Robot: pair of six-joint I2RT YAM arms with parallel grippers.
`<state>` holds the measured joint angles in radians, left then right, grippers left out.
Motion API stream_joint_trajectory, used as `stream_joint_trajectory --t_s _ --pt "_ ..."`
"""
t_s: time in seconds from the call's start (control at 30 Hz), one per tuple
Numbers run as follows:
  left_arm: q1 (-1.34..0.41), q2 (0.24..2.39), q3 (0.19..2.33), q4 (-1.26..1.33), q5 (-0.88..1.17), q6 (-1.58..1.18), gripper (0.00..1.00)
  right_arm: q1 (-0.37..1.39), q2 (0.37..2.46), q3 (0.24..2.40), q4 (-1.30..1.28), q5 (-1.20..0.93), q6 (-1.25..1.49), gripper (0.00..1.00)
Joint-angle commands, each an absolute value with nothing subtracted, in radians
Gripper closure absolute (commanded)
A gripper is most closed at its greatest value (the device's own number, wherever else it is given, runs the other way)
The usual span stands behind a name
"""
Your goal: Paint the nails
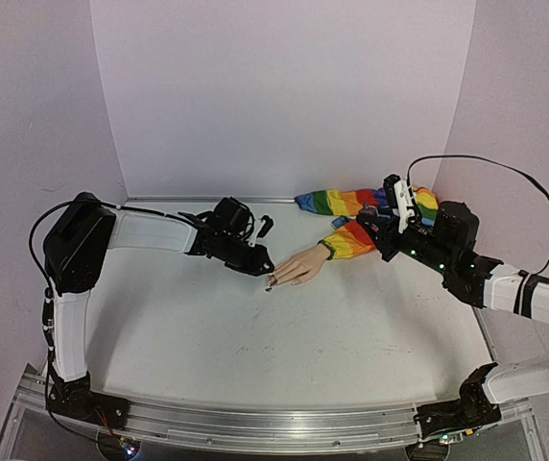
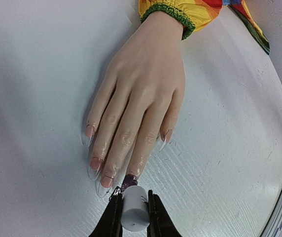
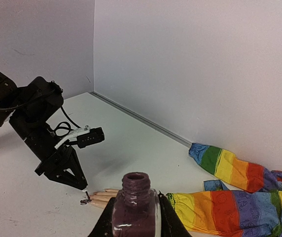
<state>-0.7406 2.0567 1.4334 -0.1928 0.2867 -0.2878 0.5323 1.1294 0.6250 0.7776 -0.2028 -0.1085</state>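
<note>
The pale mannequin hand (image 1: 298, 266) lies palm down on the white table, its rainbow sleeve (image 1: 351, 238) running right. In the left wrist view its nails are long clear tips; one nail (image 2: 129, 181) is dark purple, the others (image 2: 95, 165) are bare. My left gripper (image 2: 133, 198) is shut on a white brush cap (image 2: 134, 211), right at the dark nail; it also shows from above (image 1: 260, 264). My right gripper (image 3: 136, 219) is shut on the open purple polish bottle (image 3: 136, 205), held above the sleeve (image 3: 229, 207) at the right (image 1: 390, 229).
A second rainbow sleeve piece (image 1: 351, 202) lies by the back wall. A small dark polish smear (image 3: 86, 201) is on the table at the fingertips. Pale walls close the back and sides. A metal rail (image 1: 255, 423) runs along the near edge.
</note>
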Motion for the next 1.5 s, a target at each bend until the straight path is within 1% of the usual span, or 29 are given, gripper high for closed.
stream_joint_trajectory --t_s 0.0,0.5,1.47 --pt "-0.746 2.060 1.456 -0.187 0.298 -0.295 1.00 0.526 1.112 0.634 0.850 -0.220 -0.107 1.00" --pt "-0.749 2.077 1.465 -0.191 0.290 -0.295 1.00 0.526 1.111 0.634 0.850 -0.218 -0.106 1.00" --pt "-0.750 2.063 1.417 -0.210 0.264 -0.291 1.00 0.526 1.112 0.635 0.851 -0.222 -0.107 1.00"
